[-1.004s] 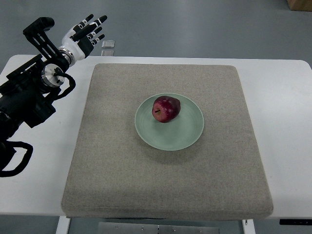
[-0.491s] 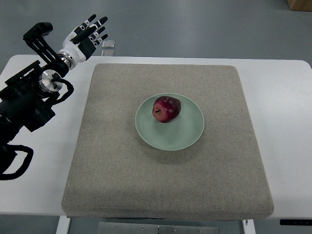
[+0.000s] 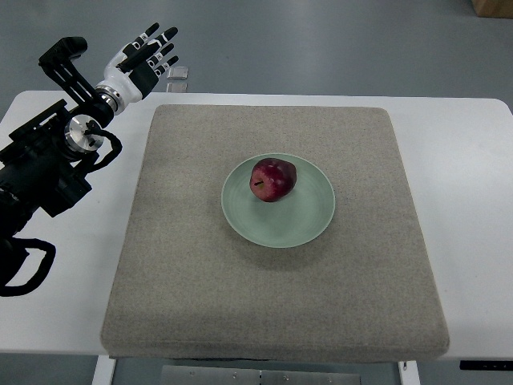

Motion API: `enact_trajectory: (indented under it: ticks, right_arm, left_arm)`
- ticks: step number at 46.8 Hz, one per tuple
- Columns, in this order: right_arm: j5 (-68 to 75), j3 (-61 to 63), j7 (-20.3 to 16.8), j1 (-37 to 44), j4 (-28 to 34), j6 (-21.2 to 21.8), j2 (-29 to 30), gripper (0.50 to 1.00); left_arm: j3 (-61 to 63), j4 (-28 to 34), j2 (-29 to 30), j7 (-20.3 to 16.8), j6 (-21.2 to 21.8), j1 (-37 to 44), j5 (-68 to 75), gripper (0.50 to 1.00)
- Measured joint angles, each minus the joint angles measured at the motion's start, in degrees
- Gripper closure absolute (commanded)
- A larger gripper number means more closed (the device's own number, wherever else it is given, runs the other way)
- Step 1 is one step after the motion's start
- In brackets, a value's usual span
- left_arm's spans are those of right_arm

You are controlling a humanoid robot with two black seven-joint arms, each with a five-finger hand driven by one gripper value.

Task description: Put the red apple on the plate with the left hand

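A dark red apple [image 3: 272, 179] rests on the pale green plate [image 3: 300, 220], toward its upper left part, stem facing the camera side. The plate sits in the middle of a grey felt mat [image 3: 200, 273]. My left hand [image 3: 147, 56] is far off at the upper left, past the mat's far corner and beyond the table's back edge, fingers spread and holding nothing. Its black arm [image 3: 48, 160] runs in from the left edge. No right arm shows.
The mat covers most of a white table [image 3: 473, 192]. A small clear square object [image 3: 178, 74] lies on the floor just right of the left hand. A cardboard corner [image 3: 493, 6] shows at the top right.
The left hand has drifted slightly over the second, then held still. Apple and plate have not moved.
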Motion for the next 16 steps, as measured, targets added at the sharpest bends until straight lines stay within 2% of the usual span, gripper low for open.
enact_trajectory:
  ticks: [16]
  right_arm:
    - [-0.1,-0.1,0.0,-0.3,0.9,0.8,0.0,0.536]
  left_arm:
    - [0.1,0.0,0.0,-0.1,0.2,-0.4,0.1,0.506]
